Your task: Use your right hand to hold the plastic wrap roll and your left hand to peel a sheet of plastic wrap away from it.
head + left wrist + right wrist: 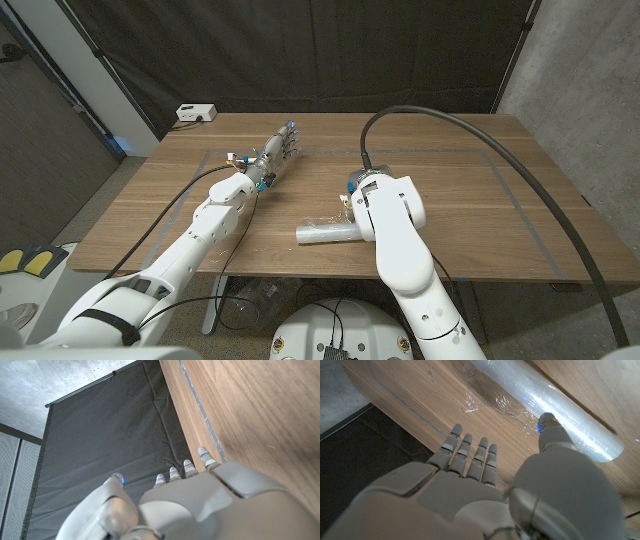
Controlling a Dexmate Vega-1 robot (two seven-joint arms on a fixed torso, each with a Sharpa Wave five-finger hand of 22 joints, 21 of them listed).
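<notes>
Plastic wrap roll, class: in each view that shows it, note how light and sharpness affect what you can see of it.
Right wrist view: the plastic wrap roll is close and sharp, with bright glare streaks, and the crinkled loose film glints beside the open right hand. Head view: the roll looks small and pale, partly hidden by the right arm, under even lighting.

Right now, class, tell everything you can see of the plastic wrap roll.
The plastic wrap roll is a pale, glossy tube lying on its side on the wooden table near its front edge. A crinkled clear flap has come loose beside it. The right hand hovers open over it; contact is unclear.
</notes>
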